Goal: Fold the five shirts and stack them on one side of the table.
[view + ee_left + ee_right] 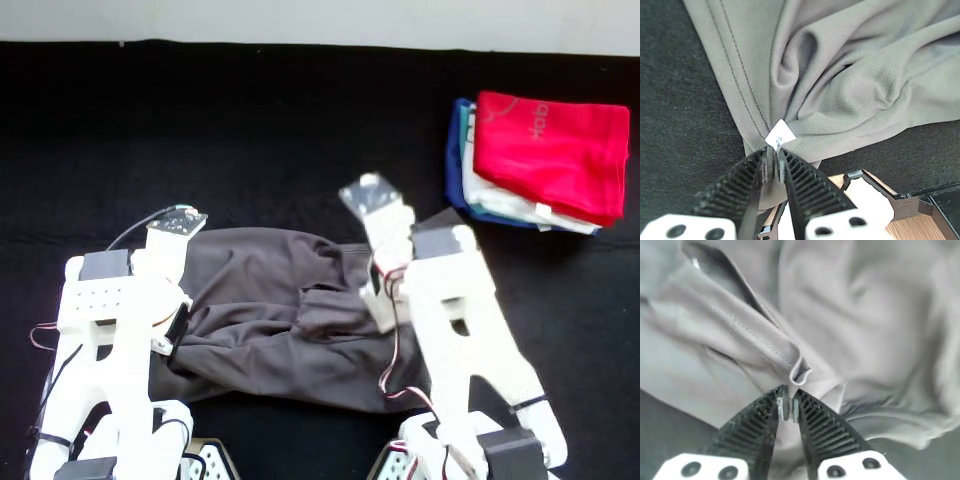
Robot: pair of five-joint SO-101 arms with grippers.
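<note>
We see the left gripper (774, 169) closed on the hem of the grey shirt (270, 310), just beside a white label (780, 135), and the right gripper (788, 407) closed on a raised fold of the same shirt. The shirt lies crumpled on the table (200, 130) between both grippers. The stack (540, 160) of folded shirts, red on top, lies close by, beyond the right gripper.

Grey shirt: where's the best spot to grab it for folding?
Grip the grey shirt by its stitched edge, coming from the robot's side. It lies crumpled on the table, and the edge bunches into thin ridges. The left hand and right hand each pinch one.
</note>
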